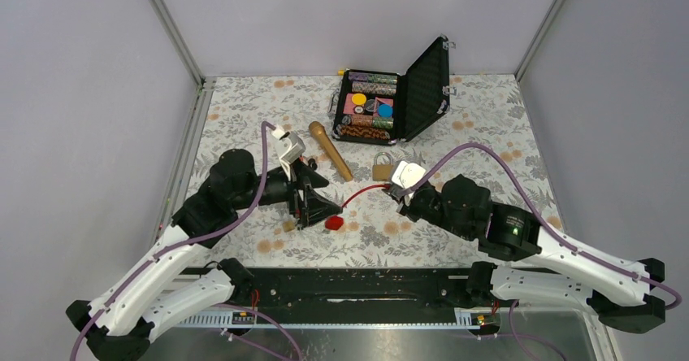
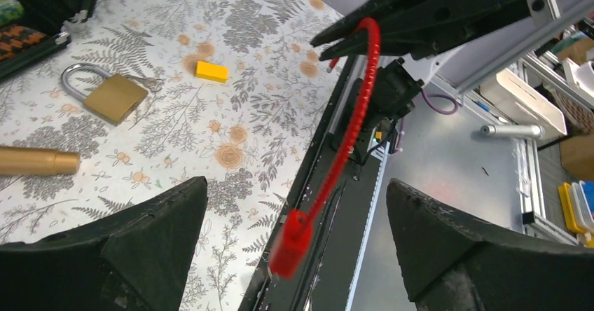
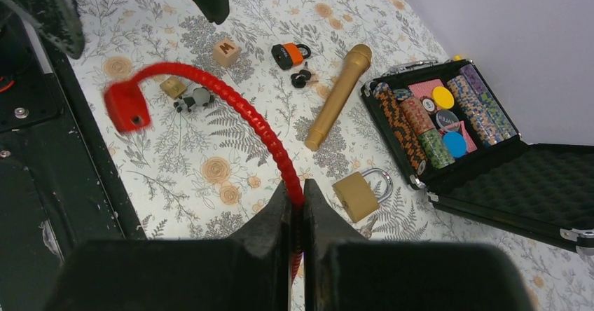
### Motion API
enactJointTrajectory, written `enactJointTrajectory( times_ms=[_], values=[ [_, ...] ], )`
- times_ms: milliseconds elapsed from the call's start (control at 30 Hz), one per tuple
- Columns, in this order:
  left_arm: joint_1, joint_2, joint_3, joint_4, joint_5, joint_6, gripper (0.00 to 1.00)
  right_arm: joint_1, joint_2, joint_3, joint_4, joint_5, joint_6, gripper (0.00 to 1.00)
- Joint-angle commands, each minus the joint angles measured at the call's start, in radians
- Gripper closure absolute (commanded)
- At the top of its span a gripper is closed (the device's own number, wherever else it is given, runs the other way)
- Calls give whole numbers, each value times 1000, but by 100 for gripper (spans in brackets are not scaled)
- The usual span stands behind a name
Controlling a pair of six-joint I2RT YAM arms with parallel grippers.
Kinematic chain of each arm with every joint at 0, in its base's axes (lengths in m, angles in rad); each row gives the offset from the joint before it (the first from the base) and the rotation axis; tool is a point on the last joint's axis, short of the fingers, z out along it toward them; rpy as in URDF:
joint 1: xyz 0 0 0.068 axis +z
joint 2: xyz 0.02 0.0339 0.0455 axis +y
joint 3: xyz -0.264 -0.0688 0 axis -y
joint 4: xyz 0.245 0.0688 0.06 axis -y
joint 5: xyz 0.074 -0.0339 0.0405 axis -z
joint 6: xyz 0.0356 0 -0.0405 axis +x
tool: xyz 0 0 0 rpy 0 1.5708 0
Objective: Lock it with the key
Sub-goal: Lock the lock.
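A red cable lock hangs by its ribbed cable (image 3: 259, 125) from my right gripper (image 3: 298, 195), which is shut on the cable. Its red body (image 2: 291, 237) dangles, blurred, between the wide-open fingers of my left gripper (image 2: 295, 183) without touching either one. In the top view the body (image 1: 333, 223) sits just right of the left gripper (image 1: 317, 202), and the right gripper (image 1: 398, 192) holds the cable's other end. A brass padlock (image 3: 356, 195) lies on the floral cloth with a small key (image 2: 147, 82) at its side.
An open black case of poker chips (image 1: 426, 89) stands at the back. A golden microphone (image 1: 331, 151) lies left of the brass padlock (image 1: 382, 168). An orange padlock (image 3: 288, 54), a wooden letter block (image 3: 226, 52) and a yellow block (image 2: 211, 71) lie scattered. The black rail (image 1: 349, 284) borders the near edge.
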Motion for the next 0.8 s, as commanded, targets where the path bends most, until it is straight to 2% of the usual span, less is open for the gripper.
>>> enactJointTrajectory(
  times_ms=[0,200,300,467,600,700,767],
  values=[
    [-22,-23,-27,97,81,37,3,5,-14,79,31,-15,-17,100],
    [-72,26,-31,95,82,71,8,6,-7,131,-13,-13,-22,100],
    [-99,43,-5,35,76,103,38,5,-4,150,-15,10,-16,100],
    [-163,4,-11,10,32,135,55,5,-14,171,-23,-4,-6,100],
    [-176,-13,-13,9,15,137,78,5,-20,175,-22,-6,-9,100],
    [-177,-15,-8,6,3,135,75,5,-22,174,-22,-8,-8,100],
    [-178,-16,0,-6,-6,134,53,5,-24,174,-25,-10,-8,100]
  ],
)
